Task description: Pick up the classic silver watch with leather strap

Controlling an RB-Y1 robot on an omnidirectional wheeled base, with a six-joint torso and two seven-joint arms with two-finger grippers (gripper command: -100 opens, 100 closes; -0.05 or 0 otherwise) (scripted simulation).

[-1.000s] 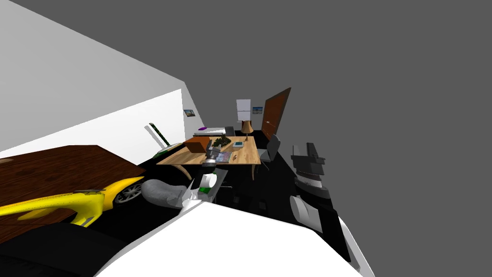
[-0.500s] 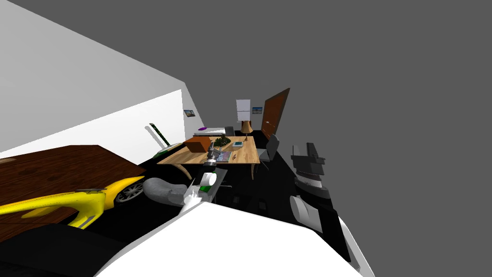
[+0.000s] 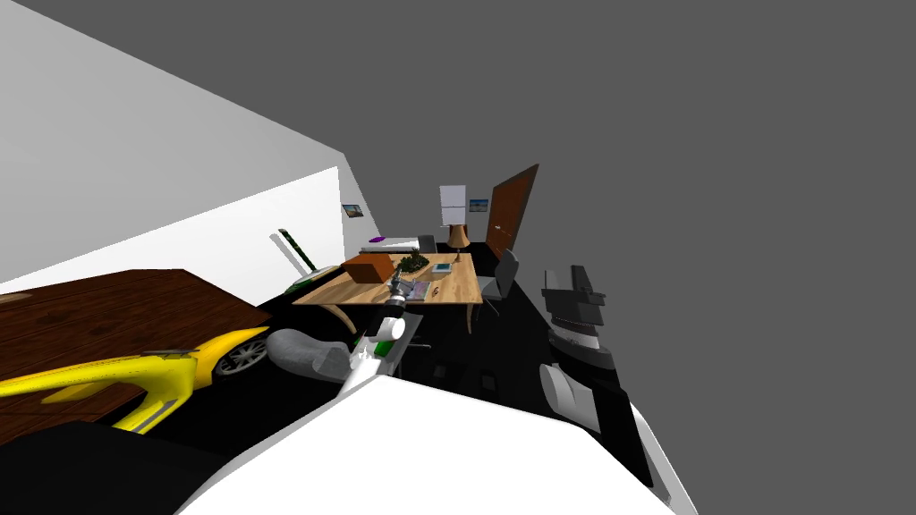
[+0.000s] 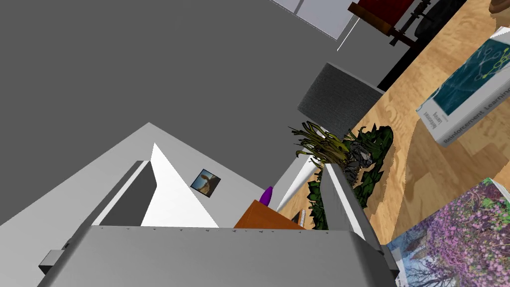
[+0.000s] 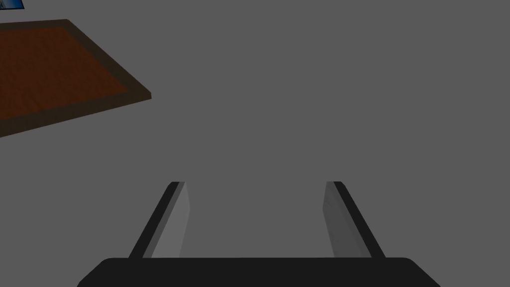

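What seems to be the watch [image 3: 436, 291] is a tiny brown mark at the centre of the head view, too small to make out. It lies on the light wooden tabletop [image 3: 458, 284], just right of a magazine [image 3: 417, 291]. The left end effector [image 3: 400, 287] hangs over the tabletop's near part by the magazine, its two fingers spread wide and empty.

The tabletop also carries one teal-and-white book [image 4: 460, 94], one leafy plant [image 4: 348, 152], one brown box [image 3: 368, 267] and one lamp. The magazine's blossom cover is cut off at the lower right corner of the left wrist view.

Past the tabletop stand one grey chair [image 3: 505, 275] and one brown door [image 3: 512, 210]. Two small pictures hang on grey walls, and the floor is black. At lower left, a yellow car [image 3: 116, 380] is cut off by the frame edge.

The right end effector [image 5: 255, 184] is open and holds nothing.
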